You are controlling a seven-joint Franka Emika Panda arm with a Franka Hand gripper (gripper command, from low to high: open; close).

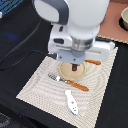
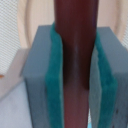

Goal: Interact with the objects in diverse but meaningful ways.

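Note:
My gripper (image 1: 74,61) is shut on the dark brown sausage-like stick (image 1: 74,66), holding it level just over the round tan plate (image 1: 65,74). In the wrist view the stick (image 2: 75,40) runs between the two teal pads (image 2: 52,75), which press on it from both sides. The white-and-blue fish-like piece (image 1: 71,102) lies on the striped placemat (image 1: 40,85), nearer the camera than the plate. The arm's body hides the area behind the plate. I see no red ball or light blue block.
A wooden-handled fork (image 1: 68,82) lies on the mat just in front of the plate. A wooden-handled knife (image 1: 93,62) lies at the plate's side on the exterior view's right. A bowl (image 1: 124,18) stands at the far right on a brown surface.

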